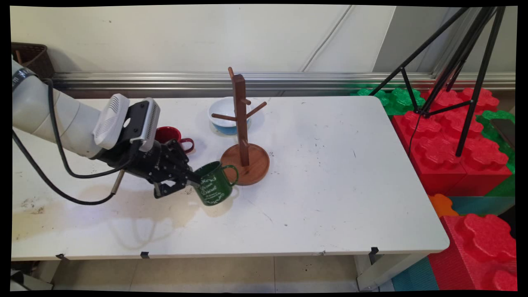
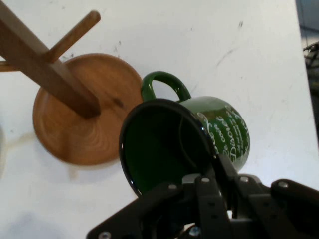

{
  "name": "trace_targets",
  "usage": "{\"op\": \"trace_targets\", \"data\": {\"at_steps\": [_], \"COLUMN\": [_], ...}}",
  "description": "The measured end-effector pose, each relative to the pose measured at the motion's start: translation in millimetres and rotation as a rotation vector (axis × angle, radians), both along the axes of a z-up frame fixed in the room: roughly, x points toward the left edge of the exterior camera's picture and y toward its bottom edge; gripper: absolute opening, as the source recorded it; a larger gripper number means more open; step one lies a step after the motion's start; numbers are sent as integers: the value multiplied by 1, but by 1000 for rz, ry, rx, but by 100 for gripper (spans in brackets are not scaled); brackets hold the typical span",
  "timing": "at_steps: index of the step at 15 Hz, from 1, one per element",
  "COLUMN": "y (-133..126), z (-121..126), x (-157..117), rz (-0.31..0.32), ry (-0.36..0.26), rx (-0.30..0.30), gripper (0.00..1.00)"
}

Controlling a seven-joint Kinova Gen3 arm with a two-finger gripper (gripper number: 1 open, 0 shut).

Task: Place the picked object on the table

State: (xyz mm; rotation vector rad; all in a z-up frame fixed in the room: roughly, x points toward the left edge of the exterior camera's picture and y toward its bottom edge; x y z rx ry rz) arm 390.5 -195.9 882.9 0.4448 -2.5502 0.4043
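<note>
red cup (image 1: 170,135): I see only its top and handle; the arm covers the rest.
bowl (image 1: 225,116): partly behind the wooden rack (image 1: 243,136).
green mug (image 1: 213,184): white lettering too small for me to read.
pincer (image 1: 192,178): one finger inside the mug, its tip hidden.
basket (image 1: 31,57): cut by the frame's left edge.

Arm (image 1: 49,117): white, rounded links — a ribbed white housing and a black block with a grey finned plate at the wrist. Black cables (image 1: 49,181) hang beneath. Gripper (image 1: 190,180): black linkage with silver screws — two black fingers.
</note>
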Motion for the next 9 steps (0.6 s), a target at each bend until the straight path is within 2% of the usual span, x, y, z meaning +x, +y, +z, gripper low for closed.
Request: {"op": "trace_targets", "data": {"at_steps": [9], "y": [6], "z": [3], "x": [19], "rz": [-134], "ry": [-203], "rx": [-53], "gripper": [0]}}
